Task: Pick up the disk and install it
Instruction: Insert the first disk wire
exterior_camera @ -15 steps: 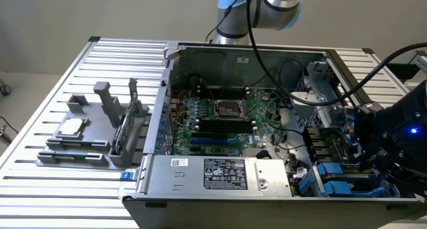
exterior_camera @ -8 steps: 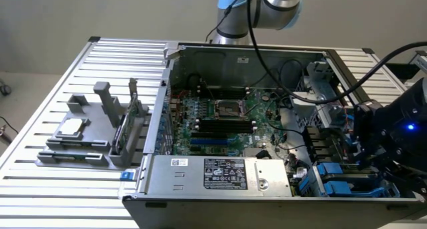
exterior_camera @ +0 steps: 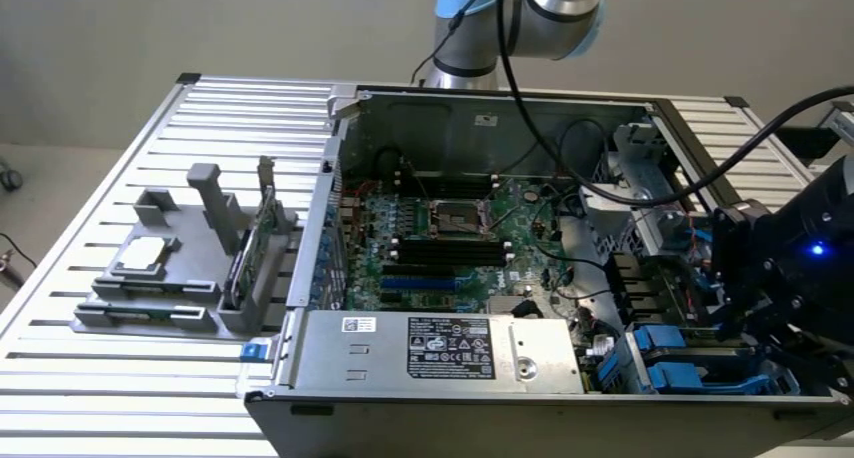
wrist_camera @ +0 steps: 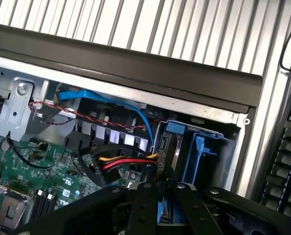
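Claw (wrist_camera: 161,190): pinches the disk (wrist_camera: 166,149) by its blue frame, fingers (wrist_camera: 144,200) nearly together. Holds it on edge inside the drive bay (wrist_camera: 227,149) of the computer case (exterior_camera: 534,425), at four o'clock of the case in the exterior view. Has another blue carrier (wrist_camera: 200,147) just beside, red and yellow cables (wrist_camera: 125,160) near. Slatted counter (exterior_camera: 120,388) underneath the case.

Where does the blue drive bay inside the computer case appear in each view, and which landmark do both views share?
Exterior view: the blue drive bay sits in the near corner of the case, at the exterior view's right.
Wrist view: the blue drive bay stands against the wall of the case, just beyond the gripper clamping the blue-edged disk.
Shared landmark: the green motherboard inside the case.
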{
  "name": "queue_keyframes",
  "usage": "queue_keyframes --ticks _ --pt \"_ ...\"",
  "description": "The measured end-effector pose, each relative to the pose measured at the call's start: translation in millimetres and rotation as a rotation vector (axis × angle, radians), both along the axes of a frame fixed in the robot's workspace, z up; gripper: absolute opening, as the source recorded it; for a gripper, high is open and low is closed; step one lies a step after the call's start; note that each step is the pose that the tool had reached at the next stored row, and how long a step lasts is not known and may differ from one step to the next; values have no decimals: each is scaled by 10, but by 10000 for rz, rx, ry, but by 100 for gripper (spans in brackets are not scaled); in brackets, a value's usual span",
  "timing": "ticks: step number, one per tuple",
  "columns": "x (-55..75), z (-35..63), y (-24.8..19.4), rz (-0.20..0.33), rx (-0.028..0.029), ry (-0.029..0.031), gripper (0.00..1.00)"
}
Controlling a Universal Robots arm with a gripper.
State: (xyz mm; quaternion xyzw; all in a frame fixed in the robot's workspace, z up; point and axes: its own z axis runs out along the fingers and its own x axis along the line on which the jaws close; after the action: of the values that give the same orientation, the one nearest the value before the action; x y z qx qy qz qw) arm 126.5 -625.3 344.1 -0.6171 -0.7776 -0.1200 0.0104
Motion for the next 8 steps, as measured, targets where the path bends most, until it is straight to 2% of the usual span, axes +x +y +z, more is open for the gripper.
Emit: queue_keyframes --ticks 3,8 --pt "0 -2 3 -183 -20 44 17" --pt "1 -14 16 -436 -56 61 17"
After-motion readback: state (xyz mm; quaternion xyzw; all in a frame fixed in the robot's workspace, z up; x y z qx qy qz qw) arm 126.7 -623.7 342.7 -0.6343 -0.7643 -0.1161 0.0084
